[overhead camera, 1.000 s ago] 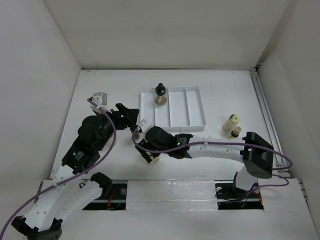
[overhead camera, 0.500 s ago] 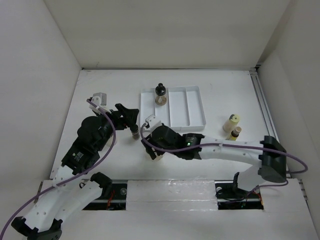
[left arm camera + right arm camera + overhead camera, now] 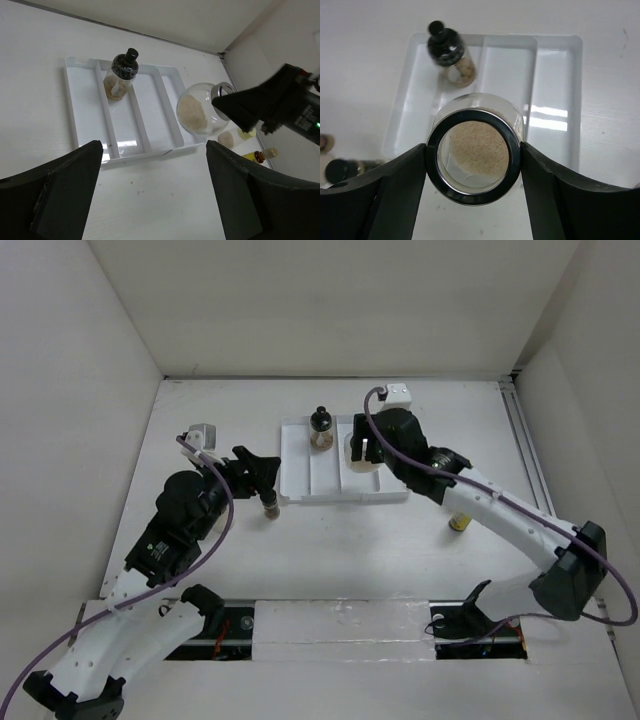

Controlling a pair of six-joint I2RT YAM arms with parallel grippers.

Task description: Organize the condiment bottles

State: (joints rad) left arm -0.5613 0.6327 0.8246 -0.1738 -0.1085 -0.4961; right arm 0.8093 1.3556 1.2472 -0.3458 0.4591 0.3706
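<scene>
Gripping clear jar [image 3: 472, 165], right claw [image 3: 473, 147] covering part of tray [image 3: 555, 90], left claw [image 3: 154, 150] cropped

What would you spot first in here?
The right gripper clamps a clear jar of pale powder over the right side of the white tray. A black-capped jar stands at its far end, and the left gripper gapes open near a brown bottle.

From above, the right arm [image 3: 480, 495] hides most of a yellowish bottle [image 3: 459, 523]; in the right wrist view a dark-capped bottle [image 3: 340, 169] is blurred, half behind a finger [image 3: 375, 200].
</scene>
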